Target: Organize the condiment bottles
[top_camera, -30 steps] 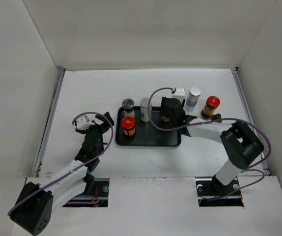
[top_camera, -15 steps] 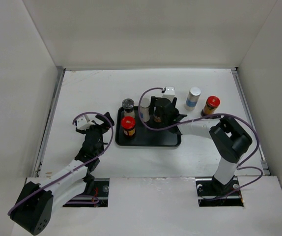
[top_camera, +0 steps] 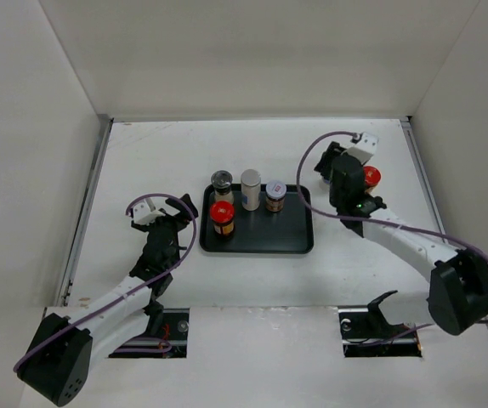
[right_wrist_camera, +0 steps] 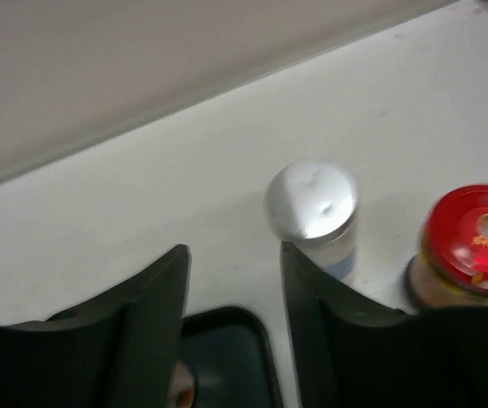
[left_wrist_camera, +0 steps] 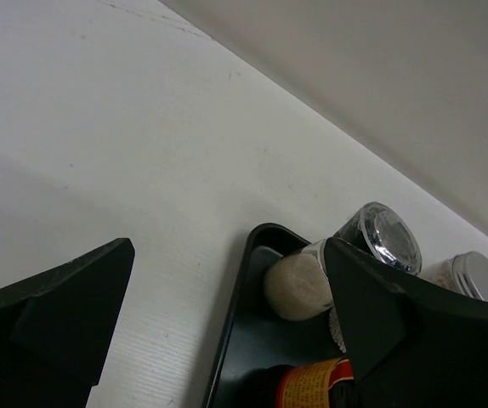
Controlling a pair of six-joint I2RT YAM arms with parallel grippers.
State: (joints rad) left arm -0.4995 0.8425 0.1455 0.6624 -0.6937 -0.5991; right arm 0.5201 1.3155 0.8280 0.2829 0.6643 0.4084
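Observation:
Several condiment bottles stand on the black tray (top_camera: 295, 240): a clear-capped shaker (top_camera: 221, 182), a white silver-capped cylinder (top_camera: 251, 189), a brown silver-lidded jar (top_camera: 275, 195) and a red-lidded dark jar (top_camera: 222, 218). My right gripper (top_camera: 329, 170) is open and empty, hovering right of the tray and covering another white silver-capped bottle (right_wrist_camera: 314, 204), which stands just beyond its right finger (right_wrist_camera: 316, 297). A second red-lidded jar (top_camera: 369, 177) stands beside it on the table. My left gripper (top_camera: 176, 212) is open and empty, just left of the tray (left_wrist_camera: 231, 340).
The left wrist view shows the shaker (left_wrist_camera: 371, 246) and the red-lidded jar's label (left_wrist_camera: 312, 378) close to the right finger. White walls enclose the table on three sides. The tray's front right part is bare.
My right gripper has let go of the brown silver-lidded jar on the tray's back row and moved right and back over the white bottle. The left arm has not moved.

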